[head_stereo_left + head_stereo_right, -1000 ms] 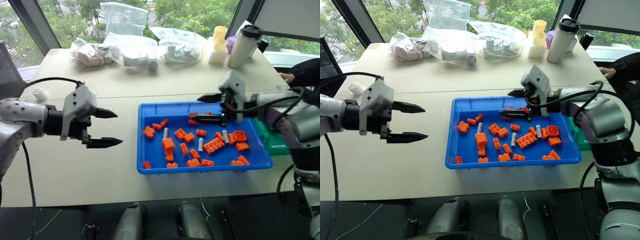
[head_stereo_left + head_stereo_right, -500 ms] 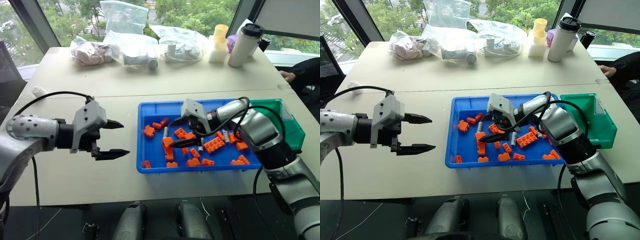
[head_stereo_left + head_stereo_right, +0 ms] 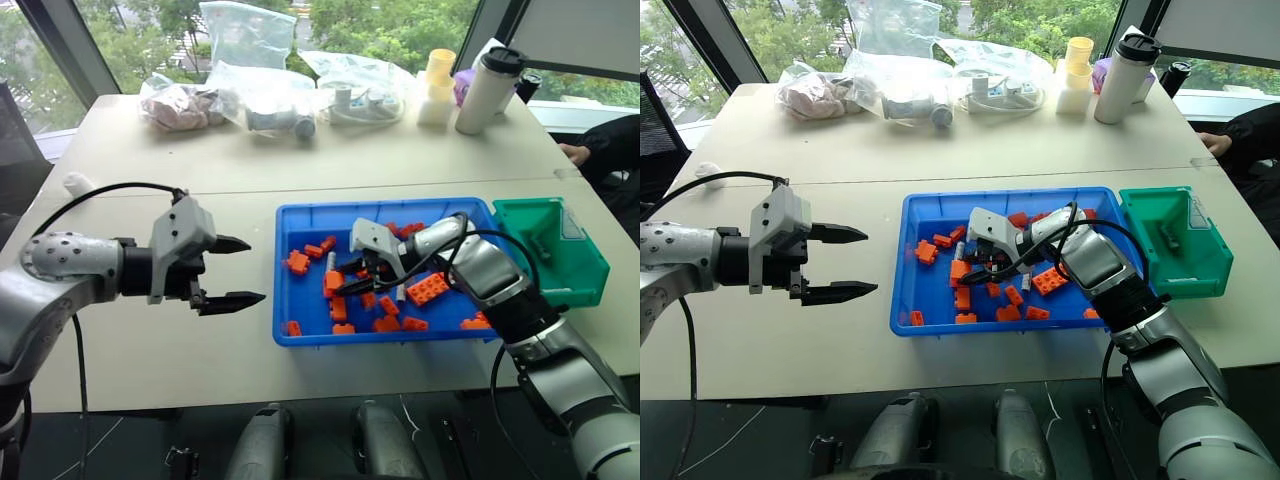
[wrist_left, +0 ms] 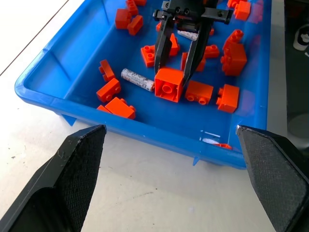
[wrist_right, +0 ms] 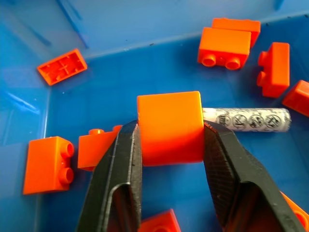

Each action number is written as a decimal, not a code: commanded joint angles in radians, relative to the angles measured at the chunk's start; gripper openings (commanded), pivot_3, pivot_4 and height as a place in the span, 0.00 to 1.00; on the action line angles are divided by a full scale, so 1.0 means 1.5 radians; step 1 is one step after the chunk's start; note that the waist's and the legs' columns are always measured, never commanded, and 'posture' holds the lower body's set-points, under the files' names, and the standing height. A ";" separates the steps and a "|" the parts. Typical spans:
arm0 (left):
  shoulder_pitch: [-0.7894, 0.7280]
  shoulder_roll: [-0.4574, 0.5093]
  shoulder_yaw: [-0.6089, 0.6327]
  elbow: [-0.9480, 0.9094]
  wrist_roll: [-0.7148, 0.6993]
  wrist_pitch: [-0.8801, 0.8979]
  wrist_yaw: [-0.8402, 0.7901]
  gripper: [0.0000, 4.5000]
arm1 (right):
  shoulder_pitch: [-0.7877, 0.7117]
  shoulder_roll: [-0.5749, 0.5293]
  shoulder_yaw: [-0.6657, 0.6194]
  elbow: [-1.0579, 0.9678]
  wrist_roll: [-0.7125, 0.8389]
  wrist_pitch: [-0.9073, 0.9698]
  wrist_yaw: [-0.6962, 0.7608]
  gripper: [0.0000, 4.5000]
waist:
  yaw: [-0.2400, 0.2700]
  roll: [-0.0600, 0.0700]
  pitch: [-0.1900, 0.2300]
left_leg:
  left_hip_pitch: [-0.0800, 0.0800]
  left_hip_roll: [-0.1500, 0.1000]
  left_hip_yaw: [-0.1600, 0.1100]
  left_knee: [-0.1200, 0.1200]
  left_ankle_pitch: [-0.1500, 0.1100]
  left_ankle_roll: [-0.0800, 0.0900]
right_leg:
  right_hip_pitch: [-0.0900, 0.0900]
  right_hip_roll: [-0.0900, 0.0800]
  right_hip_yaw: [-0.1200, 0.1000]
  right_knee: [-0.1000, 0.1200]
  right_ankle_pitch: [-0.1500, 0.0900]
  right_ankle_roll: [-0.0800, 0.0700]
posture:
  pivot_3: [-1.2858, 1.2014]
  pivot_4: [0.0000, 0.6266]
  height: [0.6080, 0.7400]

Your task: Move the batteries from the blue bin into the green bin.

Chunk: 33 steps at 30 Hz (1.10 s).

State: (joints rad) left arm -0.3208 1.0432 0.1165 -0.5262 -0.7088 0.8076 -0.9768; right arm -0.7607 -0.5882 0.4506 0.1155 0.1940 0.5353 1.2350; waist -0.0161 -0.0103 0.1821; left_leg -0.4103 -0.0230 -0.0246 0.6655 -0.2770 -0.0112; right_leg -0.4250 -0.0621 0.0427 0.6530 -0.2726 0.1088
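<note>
The right gripper (image 5: 171, 145), at the centre of the frame inside the blue bin (image 3: 300, 335), has its two black fingers (image 5: 120, 164) pressed against the sides of a large orange brick (image 5: 169, 125). A battery (image 5: 246, 119) lies just behind that brick, among scattered orange bricks (image 3: 428, 290). The left gripper (image 3: 235, 270) hovers wide open and empty over the table (image 3: 150, 350), left of the bin. The green bin (image 3: 585, 290) sits right of the blue one, touching it.

My left arm (image 3: 60, 265) is silver-grey, its shell dotted with small holes, a black cable looping over it. Each wrist carries a pale grey block with two tapered black fingers (image 3: 230, 298). The right arm (image 3: 1110, 280) trails black cables too.
</note>
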 commanded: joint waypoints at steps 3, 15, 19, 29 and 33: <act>-0.010 0.002 0.013 -0.003 0.006 -0.007 0.006 1.00 | 0.013 -0.022 -0.078 -0.160 0.133 0.092 0.070 0.26 | 0.001 0.000 0.000 | 0.000 0.000 0.000 0.000 0.000 0.000 | 0.000 0.000 0.000 0.000 0.000 0.000 | 0.52 0.24 1.00; -0.023 -0.005 -0.007 0.008 0.020 -0.016 0.002 1.00 | 0.028 -0.028 -0.075 -0.187 0.103 0.085 0.011 0.90 | 0.001 0.000 0.000 | 0.000 0.000 0.000 0.000 0.000 0.000 | 0.000 0.000 0.000 0.000 0.000 0.000 | 0.52 0.24 1.00; -0.028 -0.009 -0.012 0.009 0.024 -0.018 0.003 1.00 | -0.008 -0.003 -0.098 -0.090 0.066 0.044 -0.045 0.90 | -0.001 0.000 0.000 | 0.000 0.000 0.000 0.000 0.000 0.000 | 0.000 0.000 0.000 0.001 0.000 0.000 | 0.52 0.24 1.00; -0.031 -0.014 -0.017 0.016 0.045 -0.022 0.001 1.00 | -0.019 0.078 -0.074 0.069 -0.024 -0.041 -0.121 0.90 | -0.001 0.000 0.000 | 0.000 0.000 0.000 0.000 0.000 -0.001 | 0.000 0.000 0.000 0.001 0.000 0.000 | 0.52 0.24 1.00; -0.025 -0.011 -0.010 0.018 0.050 -0.023 -0.002 1.00 | -0.018 0.085 -0.067 0.090 -0.038 -0.062 -0.108 0.90 | -0.001 0.000 0.000 | 0.000 0.000 0.000 0.000 0.000 -0.001 | 0.000 0.000 0.000 0.001 0.000 0.000 | 0.52 0.24 1.00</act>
State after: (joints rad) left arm -0.3561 1.0149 0.0747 -0.4870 -0.6404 0.7936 -0.9777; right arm -0.7806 -0.4649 0.3519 0.2553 0.1425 0.4696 1.0601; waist -0.0177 -0.0106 0.1819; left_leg -0.4098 -0.0232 -0.0247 0.6654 -0.2764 -0.0123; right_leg -0.4252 -0.0614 0.0427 0.6545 -0.2726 0.1087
